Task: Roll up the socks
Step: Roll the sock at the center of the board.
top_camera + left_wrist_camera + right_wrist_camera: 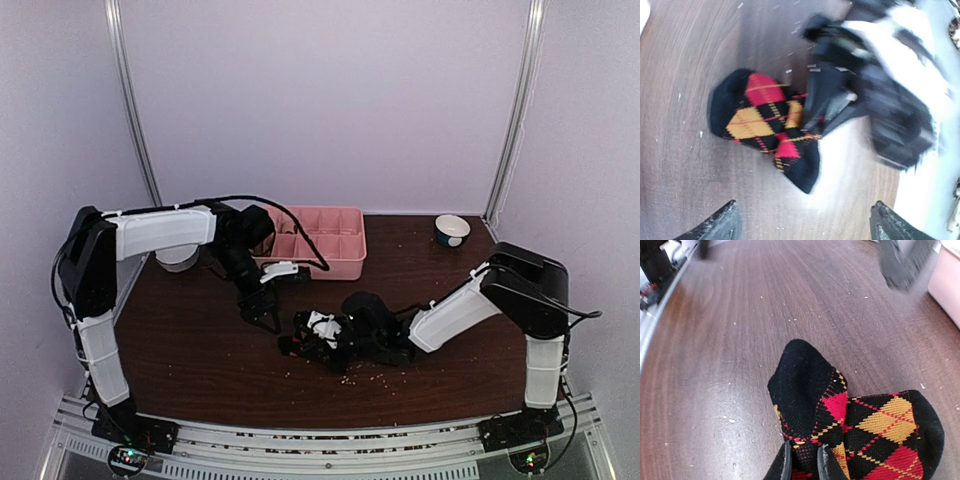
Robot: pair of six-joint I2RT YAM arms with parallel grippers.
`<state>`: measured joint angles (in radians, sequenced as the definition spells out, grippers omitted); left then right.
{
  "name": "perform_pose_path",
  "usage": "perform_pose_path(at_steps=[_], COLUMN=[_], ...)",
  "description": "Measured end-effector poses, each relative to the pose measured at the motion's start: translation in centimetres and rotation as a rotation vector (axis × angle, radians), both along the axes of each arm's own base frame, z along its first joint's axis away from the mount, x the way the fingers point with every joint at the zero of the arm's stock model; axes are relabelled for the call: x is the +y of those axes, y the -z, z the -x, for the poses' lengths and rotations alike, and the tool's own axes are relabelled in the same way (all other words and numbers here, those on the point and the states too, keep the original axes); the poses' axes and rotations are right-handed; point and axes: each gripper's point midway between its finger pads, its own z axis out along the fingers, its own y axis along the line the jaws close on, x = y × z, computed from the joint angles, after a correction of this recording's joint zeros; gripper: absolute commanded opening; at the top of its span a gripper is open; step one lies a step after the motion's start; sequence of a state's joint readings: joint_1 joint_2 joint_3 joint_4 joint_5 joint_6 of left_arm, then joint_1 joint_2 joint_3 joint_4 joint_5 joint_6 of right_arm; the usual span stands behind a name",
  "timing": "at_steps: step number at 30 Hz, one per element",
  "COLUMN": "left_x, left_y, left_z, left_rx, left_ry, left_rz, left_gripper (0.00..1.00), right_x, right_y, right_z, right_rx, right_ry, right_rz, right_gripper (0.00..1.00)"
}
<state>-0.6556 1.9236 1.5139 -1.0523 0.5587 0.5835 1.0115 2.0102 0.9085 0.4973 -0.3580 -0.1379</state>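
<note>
A black sock with red and orange diamond patches (855,415) lies bunched on the brown table. It shows in the left wrist view (765,122) and, small and dark, in the top view (312,338). My right gripper (804,462) is shut on a fold of this sock, low at the table; in the top view it (350,335) sits at the sock pile. My left gripper (802,225) is open and empty, hovering just left of the sock (265,312).
A pink compartment tray (315,243) stands at the back centre. A small bowl (452,230) sits at the back right, a white cup (178,258) at the back left. Crumbs (375,378) dot the table near the front.
</note>
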Motion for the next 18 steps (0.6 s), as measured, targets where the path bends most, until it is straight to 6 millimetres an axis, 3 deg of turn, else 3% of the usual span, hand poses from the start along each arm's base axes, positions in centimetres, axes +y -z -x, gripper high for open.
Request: perform_pose_path(at_steps=[4,10,18], left_x=[-0.4,-1.2,-3.5], left_y=[-0.7,2.4,3.1], left_z=[1.7,3.4,1.2], left_rx=[-0.06,-0.119,-0.3], left_ry=[0.088,0.185,0.219], left_rz=[0.045,0.029,0.046], left_gripper=[0.85,0.82,0.78], right_x=[-0.4,-1.1,-1.4], right_y=[0.1,0.1,0.3], right_z=[-0.2,-0.7,-1.0], right_rx=[0.122,0.306,0.429], right_ry=[-0.008,-0.018,-0.036], right_rz=[-0.07,-0.172,-0.219], right_gripper=[0.06,0.03,0.01])
